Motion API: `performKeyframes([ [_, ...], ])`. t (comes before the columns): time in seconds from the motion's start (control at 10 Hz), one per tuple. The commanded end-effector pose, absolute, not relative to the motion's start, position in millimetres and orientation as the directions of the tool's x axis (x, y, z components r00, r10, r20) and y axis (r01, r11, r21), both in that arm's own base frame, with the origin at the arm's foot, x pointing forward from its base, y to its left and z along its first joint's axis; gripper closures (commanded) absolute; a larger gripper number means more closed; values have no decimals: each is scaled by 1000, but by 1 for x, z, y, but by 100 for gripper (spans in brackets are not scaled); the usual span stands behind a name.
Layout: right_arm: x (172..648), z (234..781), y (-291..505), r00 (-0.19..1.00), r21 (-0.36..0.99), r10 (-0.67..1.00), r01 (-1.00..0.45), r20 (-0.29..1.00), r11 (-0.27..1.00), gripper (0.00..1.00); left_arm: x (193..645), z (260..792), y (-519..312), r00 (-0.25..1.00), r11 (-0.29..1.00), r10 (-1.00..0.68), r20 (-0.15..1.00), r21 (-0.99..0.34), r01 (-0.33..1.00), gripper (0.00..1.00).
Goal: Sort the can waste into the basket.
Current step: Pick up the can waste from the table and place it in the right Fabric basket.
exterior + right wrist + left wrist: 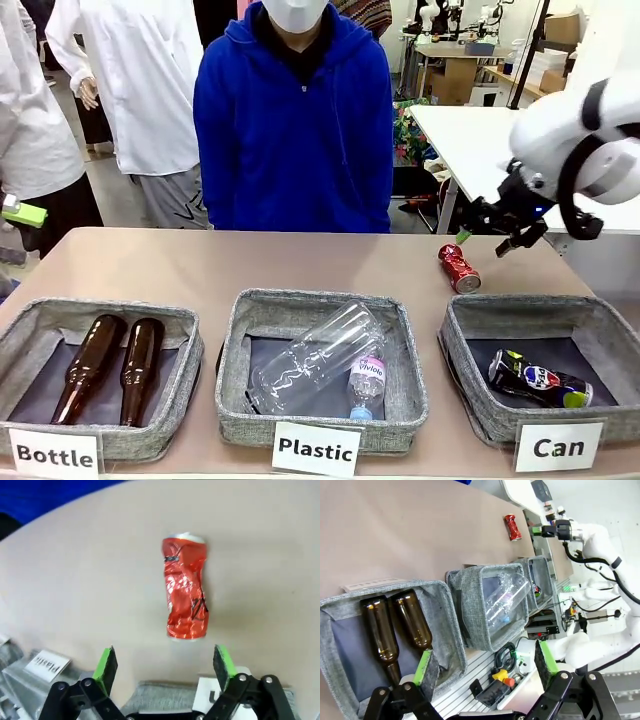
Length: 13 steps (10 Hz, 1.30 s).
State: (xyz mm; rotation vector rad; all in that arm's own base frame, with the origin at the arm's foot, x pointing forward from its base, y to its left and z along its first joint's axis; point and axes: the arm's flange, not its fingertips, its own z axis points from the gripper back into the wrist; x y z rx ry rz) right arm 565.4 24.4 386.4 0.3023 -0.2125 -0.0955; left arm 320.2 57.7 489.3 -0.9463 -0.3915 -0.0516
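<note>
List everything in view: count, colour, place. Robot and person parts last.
Red can: one, shiny red, crushed, lying on the table behind the Can basket.
Dark can: one, dark with blue, white and green print, inside the Can basket.
Can basket: one, grey, right.
Plastic basket: one, grey, middle.
Bottle basket: one, grey, left.
Plastic bottles: two, clear, in the Plastic basket.
Glass bottles: two, brown, in the Bottle basket.
Table: one, beige.
Person: one, blue hoodie, far side.
Right gripper: open, above the red can.
Left gripper: open, over the Bottle basket.
</note>
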Motion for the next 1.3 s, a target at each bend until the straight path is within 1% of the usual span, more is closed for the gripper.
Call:
performKeyframes([
  [0.0, 598, 379, 50, 978, 172, -134, 106, 161, 979, 0, 319, 492, 60, 932, 588, 120, 341, -781, 210, 0],
  [0.1, 612, 364, 57, 982, 156, -130, 108, 138, 982, 0, 319, 492, 60, 932, 588, 120, 341, -781, 210, 0],
  [0.2, 625, 346, 62, 976, 83, -170, 160, 135, 984, 0, 319, 492, 60, 932, 588, 120, 341, -781, 210, 0],
  [0.3, 629, 334, 68, 977, 58, -172, 165, 128, 985, 0, 319, 492, 60, 932, 588, 120, 341, -781, 210, 0],
  [0.4, 632, 323, 73, 976, 51, -170, 164, 134, 985, 0, 319, 492, 60, 932, 588, 120, 341, -781, 210, 0],
  [0.6, 639, 308, 73, 961, 19, -216, 216, 172, 976, 0, 319, 492, 60, 932, 588, 120, 341, -781, 210, 0],
  [0.8, 637, 302, 72, 959, 11, -239, 240, 156, 971, 0, 319, 492, 60, 932, 588, 120, 341, -781, 210, 0],
  [1.1, 636, 300, 75, 959, -11, -237, 242, 156, 970, 88, 319, 492, 60, 932, 588, 120, 341, -781, 210, 0],
  [1.2, 636, 301, 74, 960, -15, -233, 239, 156, 971, 100, 319, 492, 60, 932, 588, 120, 341, -781, 210, 0],
])
